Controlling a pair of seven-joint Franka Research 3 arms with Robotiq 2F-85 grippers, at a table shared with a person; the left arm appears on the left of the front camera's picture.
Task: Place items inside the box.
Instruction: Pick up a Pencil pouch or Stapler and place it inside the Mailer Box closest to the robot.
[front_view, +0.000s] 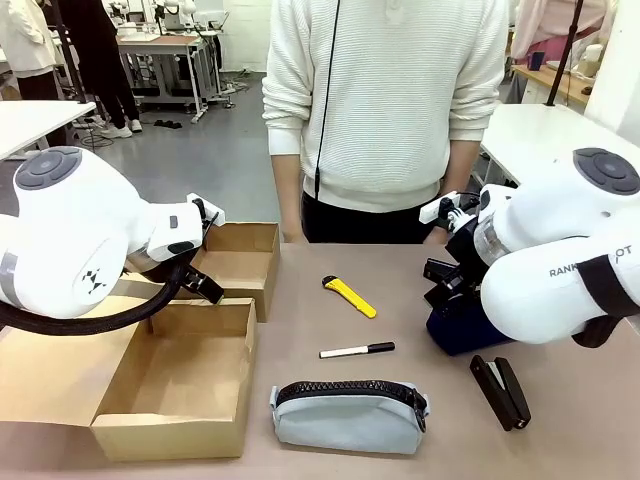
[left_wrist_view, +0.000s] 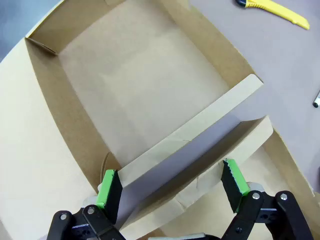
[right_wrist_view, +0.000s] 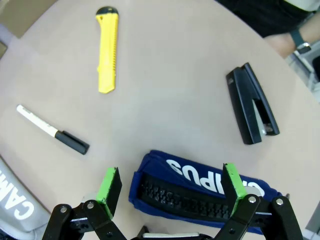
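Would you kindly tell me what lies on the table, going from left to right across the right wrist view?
marker → knife → stapler. The blue pouch is left out, since its span overlaps the stapler's.

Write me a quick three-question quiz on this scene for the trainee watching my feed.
1. True or false: the yellow utility knife lies on the table, outside the box.
2. The open right gripper hangs over which item? A black stapler; B dark blue white-lettered pouch; C white marker.
3. What does the open left gripper straddle?
Key: 1 true; 2 B; 3 a cardboard wall of the box.
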